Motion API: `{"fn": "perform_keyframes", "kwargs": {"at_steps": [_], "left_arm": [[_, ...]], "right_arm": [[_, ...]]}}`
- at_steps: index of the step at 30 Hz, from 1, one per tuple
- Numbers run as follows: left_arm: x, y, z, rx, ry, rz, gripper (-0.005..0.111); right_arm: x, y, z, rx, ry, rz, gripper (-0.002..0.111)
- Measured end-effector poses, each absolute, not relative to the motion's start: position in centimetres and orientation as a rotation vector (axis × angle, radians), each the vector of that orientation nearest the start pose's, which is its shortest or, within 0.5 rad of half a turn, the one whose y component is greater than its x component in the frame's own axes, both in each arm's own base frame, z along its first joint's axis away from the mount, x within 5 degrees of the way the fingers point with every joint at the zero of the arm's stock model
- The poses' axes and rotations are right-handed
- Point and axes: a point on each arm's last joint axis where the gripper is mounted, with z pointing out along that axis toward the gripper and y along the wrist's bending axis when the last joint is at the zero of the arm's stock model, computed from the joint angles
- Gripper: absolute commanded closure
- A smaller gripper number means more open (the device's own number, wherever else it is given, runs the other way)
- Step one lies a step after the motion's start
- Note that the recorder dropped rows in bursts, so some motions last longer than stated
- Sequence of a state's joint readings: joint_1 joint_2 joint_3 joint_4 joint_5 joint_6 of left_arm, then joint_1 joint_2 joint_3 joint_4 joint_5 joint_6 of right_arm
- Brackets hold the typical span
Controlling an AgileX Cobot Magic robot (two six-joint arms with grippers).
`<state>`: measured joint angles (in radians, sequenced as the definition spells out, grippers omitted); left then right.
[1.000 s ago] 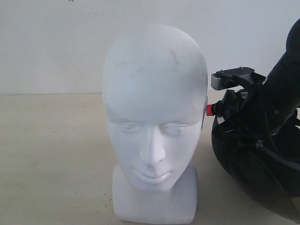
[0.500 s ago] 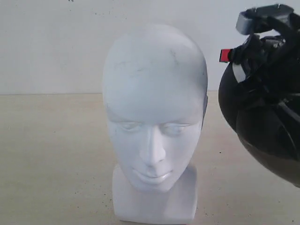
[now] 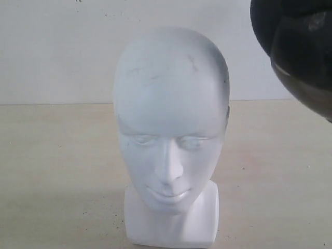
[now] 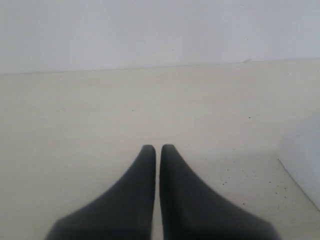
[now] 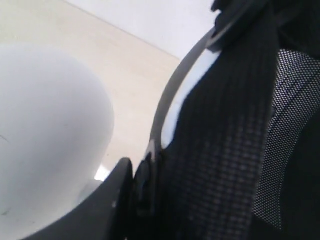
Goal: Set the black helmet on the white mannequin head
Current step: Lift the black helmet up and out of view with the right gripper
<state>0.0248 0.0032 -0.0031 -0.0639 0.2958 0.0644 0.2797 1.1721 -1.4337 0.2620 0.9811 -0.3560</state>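
**Helmet held in the air to the right of the upright head**

The left end effector (image 4: 158,148) hangs over bare worktop (image 3: 52,155) with its two dark fingers (image 4: 142,170) together, only a thin slit between them, and nothing in them. A corner of the white base shows just beside it in the left wrist view.

The white mannequin head (image 3: 171,119) stands on its blocky neck base, well forward of the worktop's far edge, where the wall begins. Its long axis is upright and the face looks straight out at the exterior view.

The black helmet (image 3: 298,46) is off the worktop, to the right of the head, partly above the crown and not touching it. Its rounded shell is turned to the exterior view, with the smoky visor (image 3: 311,91) along its lower side.

The right end effector (image 5: 137,185) is clamped on the helmet's rim. One finger (image 5: 112,200) presses the rim from outside; the other is hidden behind the mesh lining (image 5: 225,150). The head's white dome sits close by.
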Motion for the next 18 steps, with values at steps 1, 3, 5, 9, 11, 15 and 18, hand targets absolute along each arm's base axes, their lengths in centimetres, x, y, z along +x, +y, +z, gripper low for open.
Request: {"fn": "perform_keyframes", "kwargs": {"at_steps": [1,3,5,9,11,15,18], "left_arm": [[5.5,0.0,18.7,-0.006,1.779,0.004,0.102],[5.5,0.0,18.7,-0.006,1.779,0.004,0.102],[5.5,0.0,18.7,-0.006,1.779,0.004,0.102],[5.5,0.0,18.7,-0.006,1.779,0.004,0.102],[5.5,0.0,18.7,-0.006,1.779,0.004,0.102],[5.5,0.0,18.7,-0.006,1.779,0.004,0.102],[5.5,0.0,18.7,-0.006,1.779,0.004,0.102]], "right_arm": [[20.8,8.1,45.9,-0.641,2.063,0.287,0.108],[19.9,8.0,46.9,-0.637,2.022,0.314,0.108],[18.8,8.1,47.8,-0.646,1.966,0.354,0.108],[16.8,8.9,49.2,-0.739,1.831,0.497,0.108],[16.0,9.5,49.9,-0.793,1.747,0.587,0.108],[15.2,10.4,51.0,-0.846,1.596,0.715,0.108],[14.9,10.7,51.9,-0.834,1.494,0.77,0.108]]}}
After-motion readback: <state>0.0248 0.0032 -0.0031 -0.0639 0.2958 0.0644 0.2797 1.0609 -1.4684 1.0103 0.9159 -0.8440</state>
